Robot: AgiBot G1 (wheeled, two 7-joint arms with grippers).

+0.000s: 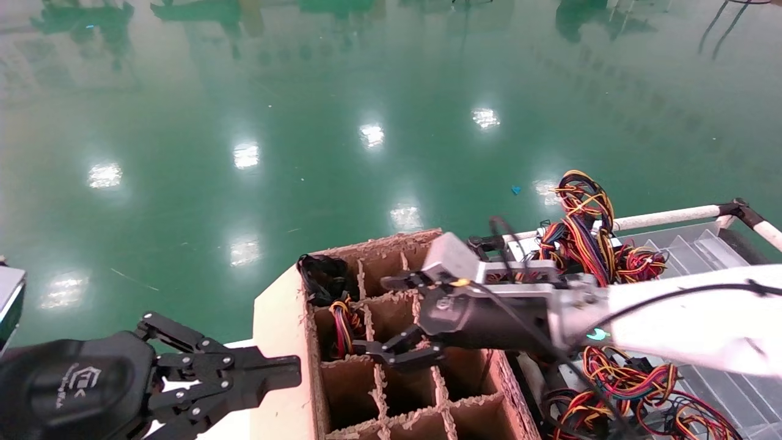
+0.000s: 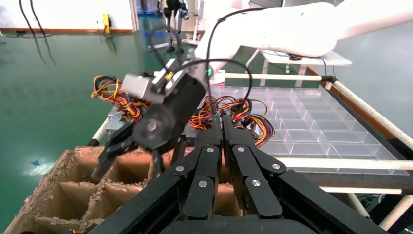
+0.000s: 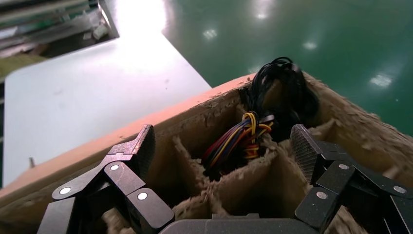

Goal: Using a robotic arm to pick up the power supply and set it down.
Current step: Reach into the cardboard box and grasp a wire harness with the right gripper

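The right pincer (image 1: pixel 400 318) hangs over the divided cardboard box (image 1: pixel 278 342), its fingers spread wide apart and holding nothing, one fingertip over the back row of cells and the other over the middle row. In the right wrist view the two pads (image 3: pixel 304 151) straddle a cell that holds a bundle of red, orange and yellow wires (image 3: pixel 236 141), with a black bundle (image 3: pixel 282 92) in the box's far corner cell just behind it. Those coloured wires look like the leads of a power supply (image 1: pixel 342 327) already seated in the box; its grey case cannot be seen from here, hidden down in the cell.

Judging from the open, empty pincer poised above that cell, the step in hand is either the release just over the box or the approach to a grasp; the pictures alone do not settle which. If it is a pick, the next move calls for a straight descent with the fingers clearing the ragged cardboard dividers and closing on the case, not on loose wires. If it is a release, the arm needs to lift straight up so no wire snags a finger.

The right arm (image 1: pixel 684 324) reaches in across the box from the tray side, forearm nearly level, wrist tipped down toward the cells. More supplies with tangled wires (image 1: pixel 580 232) lie beyond the box, beside the clear tray (image 2: pixel 316 122).

The left pincer (image 1: pixel 244 373) is parked beside the box's left side, fingers together.
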